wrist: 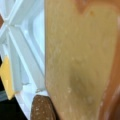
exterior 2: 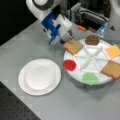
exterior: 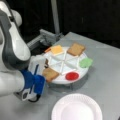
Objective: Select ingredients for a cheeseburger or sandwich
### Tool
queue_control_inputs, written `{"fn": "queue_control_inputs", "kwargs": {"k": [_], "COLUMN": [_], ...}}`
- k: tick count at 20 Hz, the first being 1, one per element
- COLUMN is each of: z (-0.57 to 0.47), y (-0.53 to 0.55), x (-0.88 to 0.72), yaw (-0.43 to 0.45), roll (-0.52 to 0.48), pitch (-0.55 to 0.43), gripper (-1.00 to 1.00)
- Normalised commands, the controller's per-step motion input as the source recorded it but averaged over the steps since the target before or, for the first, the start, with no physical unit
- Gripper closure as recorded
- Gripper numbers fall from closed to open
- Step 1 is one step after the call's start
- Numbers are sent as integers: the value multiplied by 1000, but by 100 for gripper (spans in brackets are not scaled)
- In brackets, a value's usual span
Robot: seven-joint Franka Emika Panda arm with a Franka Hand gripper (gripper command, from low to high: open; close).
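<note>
Ingredients sit around the rim of a white divided tray (exterior 2: 91,58) on the grey desk (exterior 2: 30,37); a white paper plate (exterior 2: 40,76) lies bare beside it. The gripper (exterior 2: 67,40) is down at one toast square (exterior 2: 72,46) on the tray's edge; whether its jaws grip it cannot be told. Second toast (exterior 2: 112,69), patty (exterior 2: 92,39), cheese (exterior 2: 113,51), lettuce (exterior 2: 90,78) and tomato (exterior 2: 69,65) follow.

Lab: perforated optical bench (exterior 2: 15,110)
</note>
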Motion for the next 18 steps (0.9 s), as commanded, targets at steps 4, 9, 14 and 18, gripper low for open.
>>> {"fn": "queue_control_inputs", "kwargs": {"k": [4,9,14,18], "z": [-172,-159,-114,-98], "y": [-99,-67,-40,-21], "x": [138,129,87,85], "yaw": [27,18,-9,-22], "roll": [345,325,271,232], "pitch": [-93,-98,-86,-92], "gripper": [-100,-100,-100,-100]}}
